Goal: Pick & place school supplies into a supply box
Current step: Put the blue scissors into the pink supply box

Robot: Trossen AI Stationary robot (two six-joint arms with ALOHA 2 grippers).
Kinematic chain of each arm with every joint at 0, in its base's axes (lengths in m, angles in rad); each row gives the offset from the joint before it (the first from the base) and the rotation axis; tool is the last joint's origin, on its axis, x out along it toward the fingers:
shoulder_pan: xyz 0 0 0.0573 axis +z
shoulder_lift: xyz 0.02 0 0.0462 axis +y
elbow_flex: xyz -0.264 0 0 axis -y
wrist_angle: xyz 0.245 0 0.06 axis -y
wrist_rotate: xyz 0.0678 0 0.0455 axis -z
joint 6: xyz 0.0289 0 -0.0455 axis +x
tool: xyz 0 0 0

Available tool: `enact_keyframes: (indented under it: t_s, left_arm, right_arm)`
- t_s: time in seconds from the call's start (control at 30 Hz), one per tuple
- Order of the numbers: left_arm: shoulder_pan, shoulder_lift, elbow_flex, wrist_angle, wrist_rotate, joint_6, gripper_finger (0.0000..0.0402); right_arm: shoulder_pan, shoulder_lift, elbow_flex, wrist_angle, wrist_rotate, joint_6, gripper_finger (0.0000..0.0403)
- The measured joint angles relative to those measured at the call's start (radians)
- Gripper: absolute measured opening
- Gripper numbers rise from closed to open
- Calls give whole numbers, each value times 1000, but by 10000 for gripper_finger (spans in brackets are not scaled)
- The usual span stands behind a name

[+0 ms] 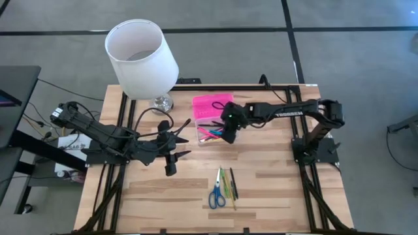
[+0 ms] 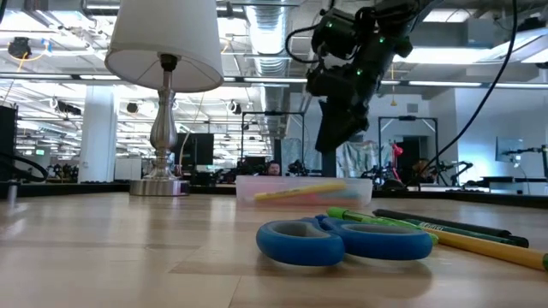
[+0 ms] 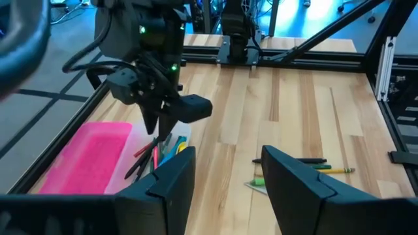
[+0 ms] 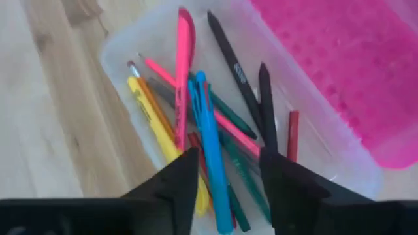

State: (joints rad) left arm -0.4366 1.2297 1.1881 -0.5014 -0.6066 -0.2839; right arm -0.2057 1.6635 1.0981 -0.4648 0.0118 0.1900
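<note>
Right hand (image 1: 228,135) hung directly over the clear base of the supply box (image 1: 210,135), fingers (image 4: 176,186) apart and nothing gripped between them. The right wrist view showed pens already piled in the base: a blue pen (image 4: 209,140), pink marker (image 4: 183,65), yellow pencil (image 4: 153,127) and dark pens (image 4: 230,62), lying loose and crossed. The pink lid (image 1: 212,106) lay flipped open just behind the base, toward the lamp (image 1: 142,57).

Step in hand looked like a release over the box. To do it well: lift straight up before swinging away, so the fingers would not snag the crossed pens or nudge the light box, and stay off the lid.

Left on the table, well apart from the box near the front edge: scissors (image 1: 217,194) and a few pens (image 1: 229,185), a green marker (image 2: 377,218) among them. They lay close side by side, so the next grasp should take one from the outside.

Left hand (image 1: 170,163) waited open and empty above the table, left of the box.
</note>
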Motion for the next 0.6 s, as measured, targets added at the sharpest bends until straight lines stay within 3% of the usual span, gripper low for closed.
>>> enact_keyframes:
  t_s: [0.23, 0.37, 0.6]
  left_arm:
    - [4, 8, 0, 25, 130, -71, 171]
    - [10, 50, 1, 46, 202, -79, 171]
    - [10, 217, 0, 145, 330, -37, 171]
  right_arm:
    - [100, -90, 0, -6, 36, 45, 193]
    - [184, -156, 0, -25, 56, 87, 185]
    - [382, -251, 0, -111, 184, 206, 161]
